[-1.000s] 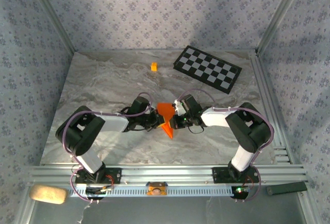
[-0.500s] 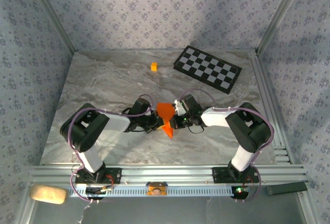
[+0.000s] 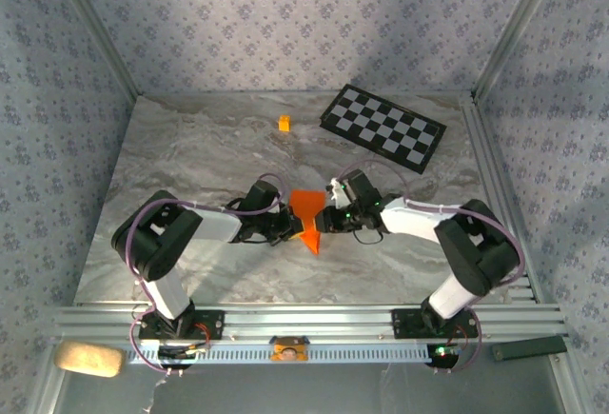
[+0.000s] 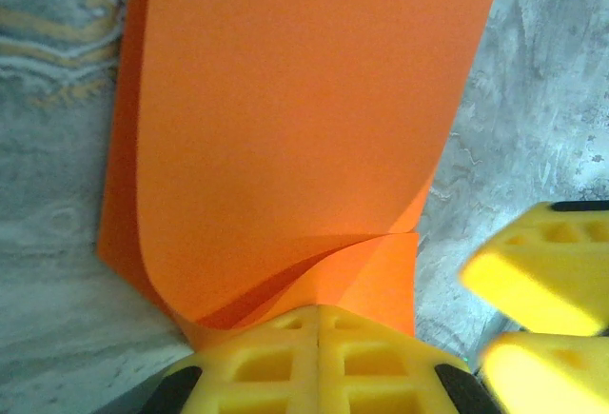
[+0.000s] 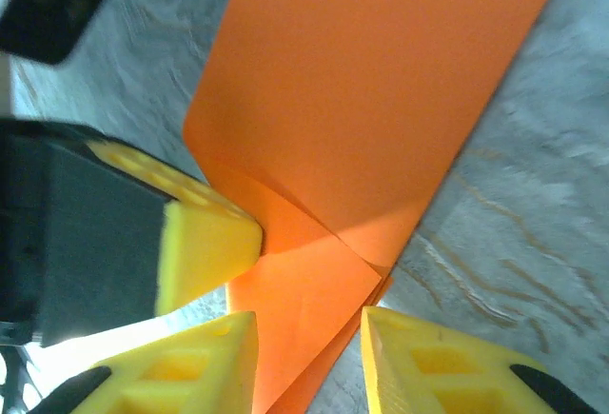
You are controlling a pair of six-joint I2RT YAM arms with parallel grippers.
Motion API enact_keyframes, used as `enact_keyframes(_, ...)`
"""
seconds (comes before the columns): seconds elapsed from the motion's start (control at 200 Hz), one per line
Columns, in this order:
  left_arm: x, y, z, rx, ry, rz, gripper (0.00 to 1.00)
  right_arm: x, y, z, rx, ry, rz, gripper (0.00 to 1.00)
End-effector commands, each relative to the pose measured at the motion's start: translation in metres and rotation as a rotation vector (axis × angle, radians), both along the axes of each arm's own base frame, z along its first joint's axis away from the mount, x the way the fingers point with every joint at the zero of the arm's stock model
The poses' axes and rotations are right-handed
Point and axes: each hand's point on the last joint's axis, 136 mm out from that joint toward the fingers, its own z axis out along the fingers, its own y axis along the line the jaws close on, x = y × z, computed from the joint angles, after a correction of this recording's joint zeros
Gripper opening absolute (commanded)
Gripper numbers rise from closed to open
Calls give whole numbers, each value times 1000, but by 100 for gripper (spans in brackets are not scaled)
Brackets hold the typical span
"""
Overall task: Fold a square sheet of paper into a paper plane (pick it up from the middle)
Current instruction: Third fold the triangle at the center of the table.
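The left arm (image 3: 205, 226) is bent sharply at the elbow, its forearm lying low over the table (image 3: 190, 157) and reaching right toward the centre. The left gripper (image 3: 283, 227) has its fingers pressed together on the paper (image 3: 305, 209), pinching it where a lifted flap curls up from the layers beneath. The paper, folded to a point aimed at the near edge, sits between the two grippers. The right gripper (image 3: 326, 223) faces the left one from just beside it, fingers spread, with the paper's narrow end running into the gap. Whether either pad touches the paper is hard to tell. The right arm (image 3: 419, 221) mirrors the left, elbow out to the right and forearm low.
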Motion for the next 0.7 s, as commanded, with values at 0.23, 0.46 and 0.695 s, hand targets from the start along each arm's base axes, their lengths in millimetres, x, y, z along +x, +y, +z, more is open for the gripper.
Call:
enact_keyframes(0.23,-6,7,-17,72,26,-1,0,-31,21,24,122,102,49,19)
enact_keyframes(0.46,-6,7,-18,75,30,-2,0,-53,40,9,67,159,140,11)
enact_keyframes(0.695,-6,6,-18,72,30,-7,0,-52,47,-5,13,181,152,10)
